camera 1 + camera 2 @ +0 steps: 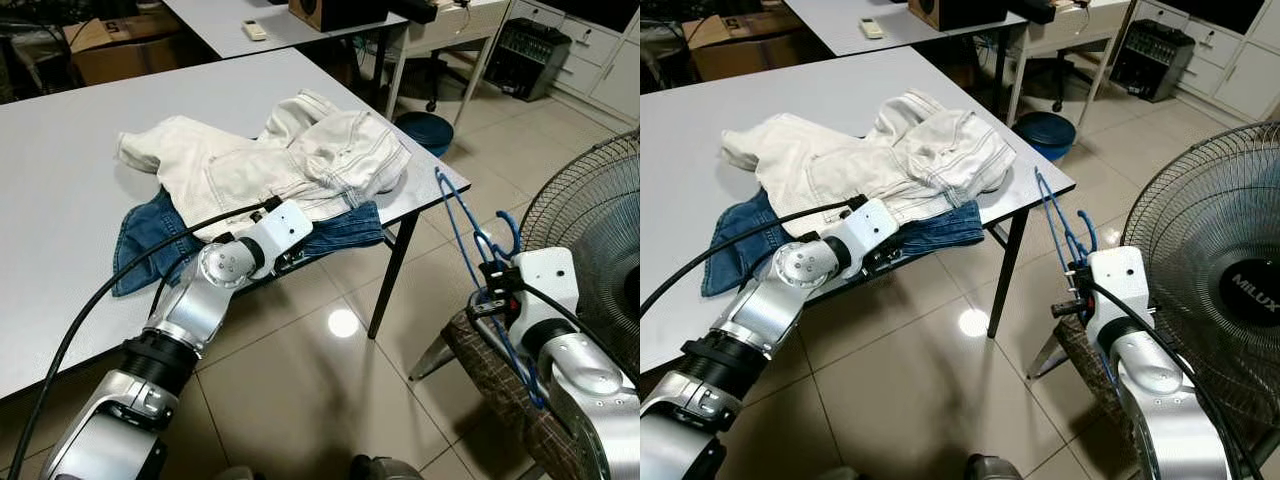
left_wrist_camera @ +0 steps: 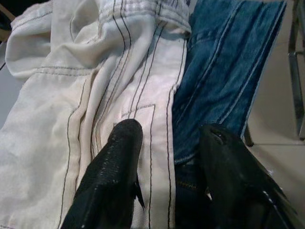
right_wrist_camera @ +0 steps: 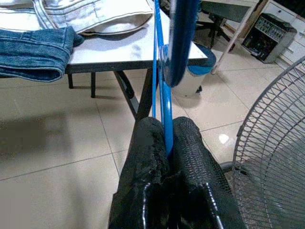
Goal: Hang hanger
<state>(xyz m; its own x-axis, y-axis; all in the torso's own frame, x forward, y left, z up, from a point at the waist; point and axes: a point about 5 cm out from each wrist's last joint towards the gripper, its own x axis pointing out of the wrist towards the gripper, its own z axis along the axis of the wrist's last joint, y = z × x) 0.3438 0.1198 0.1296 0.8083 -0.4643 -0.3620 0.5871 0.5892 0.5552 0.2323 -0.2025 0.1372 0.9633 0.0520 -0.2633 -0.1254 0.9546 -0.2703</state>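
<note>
Beside the table (image 1: 60,160), the right pincer (image 3: 167,143) grips the upright blue hanger (image 1: 462,225).

Right arm holds the blue hanger (image 1: 1060,228) upright beside the table (image 1: 700,130) corner; left arm reaches over white trousers (image 1: 890,150) piled on blue jeans (image 1: 740,245); fan (image 1: 1225,270) alongside.

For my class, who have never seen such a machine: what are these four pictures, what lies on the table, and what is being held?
This is a humanoid robot with two silver arms. Two pictures come from cameras in its head, two from its wrists. On the white table lie cream jeans over blue jeans. The left hand, fingers open, rests at the clothes near the table's edge. The right hand is shut on a blue hanger, held beside a standing fan.
</note>
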